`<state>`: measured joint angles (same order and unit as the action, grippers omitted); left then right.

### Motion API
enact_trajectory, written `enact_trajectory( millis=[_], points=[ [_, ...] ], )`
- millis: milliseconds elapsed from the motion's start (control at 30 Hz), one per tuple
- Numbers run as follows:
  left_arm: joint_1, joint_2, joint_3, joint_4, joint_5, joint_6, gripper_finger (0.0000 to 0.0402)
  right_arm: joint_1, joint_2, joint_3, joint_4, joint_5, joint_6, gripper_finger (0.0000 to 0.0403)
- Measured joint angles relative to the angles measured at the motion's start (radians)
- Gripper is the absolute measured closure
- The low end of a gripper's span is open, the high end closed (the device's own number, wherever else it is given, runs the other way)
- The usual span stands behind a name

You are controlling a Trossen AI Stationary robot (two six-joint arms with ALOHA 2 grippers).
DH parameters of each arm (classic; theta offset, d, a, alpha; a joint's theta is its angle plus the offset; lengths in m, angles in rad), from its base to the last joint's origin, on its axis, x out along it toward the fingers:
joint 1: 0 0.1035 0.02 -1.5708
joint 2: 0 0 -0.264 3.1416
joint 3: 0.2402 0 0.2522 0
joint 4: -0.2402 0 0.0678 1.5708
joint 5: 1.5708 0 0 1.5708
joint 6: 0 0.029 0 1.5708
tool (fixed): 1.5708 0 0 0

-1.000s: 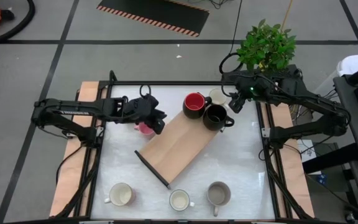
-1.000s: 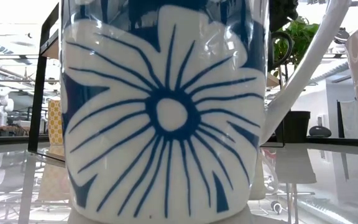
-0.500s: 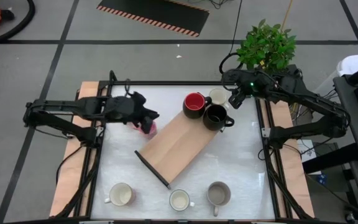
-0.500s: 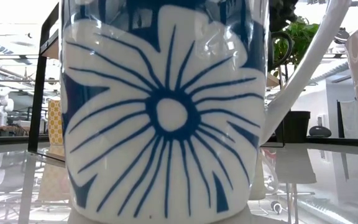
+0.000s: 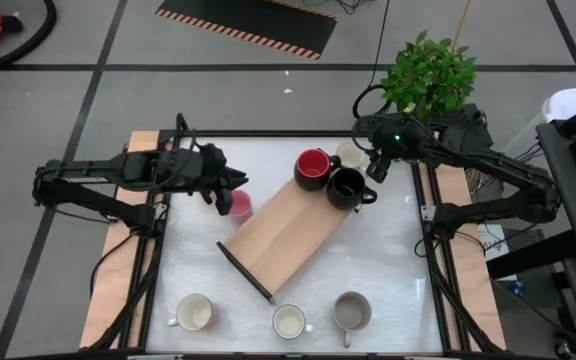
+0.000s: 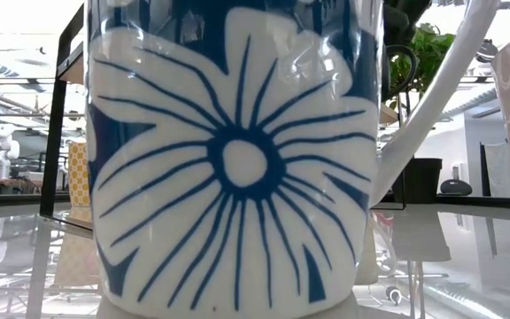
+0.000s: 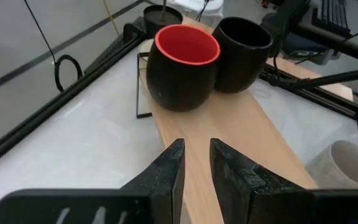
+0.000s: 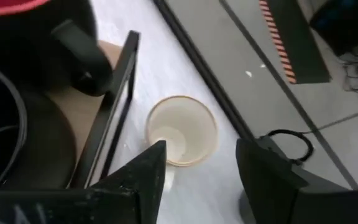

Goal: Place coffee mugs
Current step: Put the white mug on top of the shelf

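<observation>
A red-and-dark mug [image 5: 313, 168] [image 7: 182, 65] and a black mug [image 5: 348, 187] [image 7: 241, 50] stand on the far end of a wooden board [image 5: 288, 235]. A pink mug [image 5: 238, 205] stands on the table at the board's left side. My left gripper [image 5: 234, 182] [image 7: 194, 162] hovers just left of it, slightly open with nothing between its fingers. A cream mug [image 5: 351, 153] [image 8: 182, 130] stands at the far right. My right gripper [image 5: 373, 168] [image 8: 197, 162] is open above it. Three more mugs [image 5: 195, 313] [image 5: 289, 322] [image 5: 351, 311] stand along the near edge.
A blue-and-white flower mug [image 6: 237, 159] stands right in front of the low camera and hides most of that view. A green plant [image 5: 428, 75] in a black pot stands beyond the far right corner. A black frame rail [image 5: 268, 135] runs along the table's far edge.
My left gripper has drawn back from over the pink mug toward the table's left edge and risen a little. The pink mug stays standing by the board. My right gripper has turned slightly, staying over the cream mug.
</observation>
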<state>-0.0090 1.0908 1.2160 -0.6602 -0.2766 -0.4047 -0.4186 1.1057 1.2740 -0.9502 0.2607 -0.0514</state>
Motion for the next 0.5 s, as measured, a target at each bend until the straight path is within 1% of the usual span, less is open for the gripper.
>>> enact_trajectory(
  millis=[167, 333, 400, 500],
  points=[
    [-0.005, 0.0, 0.0, 0.004, 0.007, -0.093, 0.0323, -0.01, 0.0, -0.063, 0.098, -0.003, -0.047, 0.024],
    [-0.015, 0.0, 0.0, -0.003, 0.009, -0.101, 0.0323, -0.061, 0.0, -0.11, 0.209, -0.005, -0.13, 0.0243],
    [-0.012, 0.003, 0.0, -0.002, -0.01, -0.101, 0.0323, -0.092, 0.0, -0.127, 0.242, -0.034, -0.172, 0.0243],
    [-0.002, 0.005, 0.0, -0.003, -0.039, -0.115, 0.0323, -0.14, 0.0, -0.157, 0.292, -0.118, -0.227, 0.0243]
  ],
)
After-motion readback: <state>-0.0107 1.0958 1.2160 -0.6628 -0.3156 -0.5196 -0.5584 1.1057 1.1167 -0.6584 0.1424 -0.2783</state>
